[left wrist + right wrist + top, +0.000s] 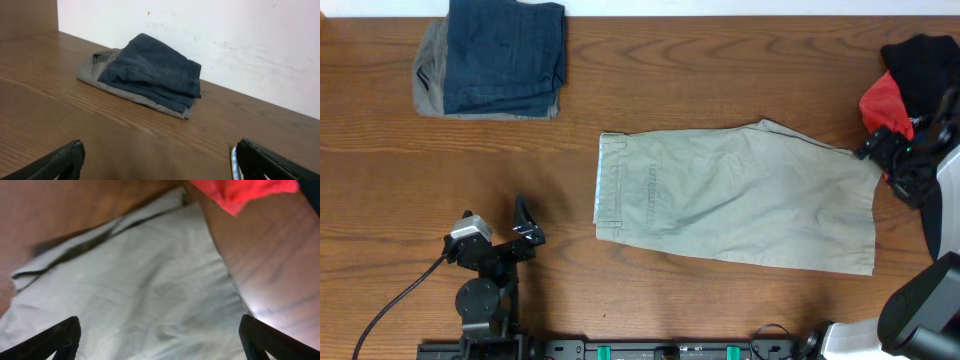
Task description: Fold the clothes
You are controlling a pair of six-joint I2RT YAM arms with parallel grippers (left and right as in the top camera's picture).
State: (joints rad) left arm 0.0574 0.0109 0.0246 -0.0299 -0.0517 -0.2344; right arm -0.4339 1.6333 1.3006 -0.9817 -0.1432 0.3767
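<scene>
The khaki trousers (740,195) lie flat in the middle of the table, folded lengthwise, with the waistband to the left and the leg ends to the right. My right gripper (876,150) hovers over their far right corner. In the right wrist view its fingers (160,337) are spread wide above the pale cloth (135,285) and hold nothing. My left gripper (526,226) is over bare wood to the left of the waistband, apart from the trousers. In the left wrist view its fingers (157,160) are wide open and empty.
Folded dark blue jeans (505,50) lie on a grey garment (428,80) at the back left and also show in the left wrist view (152,70). A black garment (925,60) and a red one (883,100) lie at the back right; the red one also shows in the right wrist view (245,190).
</scene>
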